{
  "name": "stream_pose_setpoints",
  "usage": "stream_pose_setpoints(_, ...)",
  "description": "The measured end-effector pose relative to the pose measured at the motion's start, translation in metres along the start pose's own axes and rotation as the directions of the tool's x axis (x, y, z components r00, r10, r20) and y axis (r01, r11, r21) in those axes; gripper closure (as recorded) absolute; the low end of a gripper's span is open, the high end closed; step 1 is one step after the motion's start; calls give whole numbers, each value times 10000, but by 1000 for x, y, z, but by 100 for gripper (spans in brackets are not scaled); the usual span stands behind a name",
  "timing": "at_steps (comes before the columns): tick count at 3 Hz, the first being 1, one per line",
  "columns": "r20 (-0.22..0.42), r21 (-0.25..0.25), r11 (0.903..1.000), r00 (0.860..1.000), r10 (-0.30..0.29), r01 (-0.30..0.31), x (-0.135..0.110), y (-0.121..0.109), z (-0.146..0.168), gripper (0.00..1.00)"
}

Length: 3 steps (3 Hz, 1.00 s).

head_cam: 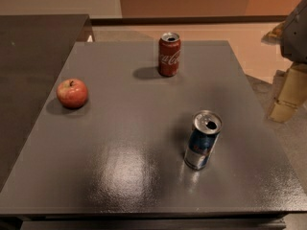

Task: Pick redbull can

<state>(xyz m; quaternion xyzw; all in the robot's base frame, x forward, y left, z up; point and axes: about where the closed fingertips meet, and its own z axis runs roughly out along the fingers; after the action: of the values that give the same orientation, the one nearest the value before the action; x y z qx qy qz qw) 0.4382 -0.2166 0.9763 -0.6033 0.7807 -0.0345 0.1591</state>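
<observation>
Grey, shiny and faintly pebbled, the square worktop (144,176) shows a soft patch of glare near its front edge. On it, right of centre and toward the front, stands the slim, tall blue-and-silver metal redbull can (203,140). It is upright on its base, with its long axis vertical and its round silver top facing up. A dark mouth opening shows in that top. Its upper band is deep blue and its lower band is bright silver, with a small red mark between them; no lettering on it can be read.

Well apart from it, near the far edge, stands a shorter red metal cola can (169,54), also upright, with white script lettering running down its side and a silver top. At the left side of the worktop rests a round red apple (72,93) with a yellowish blush and a dark stem dimple, its skin smooth.

Off the worktop's right edge, above the pale floor, hangs the claw (287,99), a tan, blocky part below a grey rounded arm housing. It touches nothing and is well apart from the redbull can. Its jaws are wide apart.
</observation>
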Motion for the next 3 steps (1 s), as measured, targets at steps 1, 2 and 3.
stream_pose_setpoints(1, 1, 2, 10000, 10000, 0, 0, 0, 0, 0, 0)
stream_pose_setpoints(2, 321, -417, 9987, 9991, -276, 289, -5, 14, 7, 0)
stream_pose_setpoints(3, 1072, -1047, 9922, 9926, -569, 682, -20, 33, 18, 0)
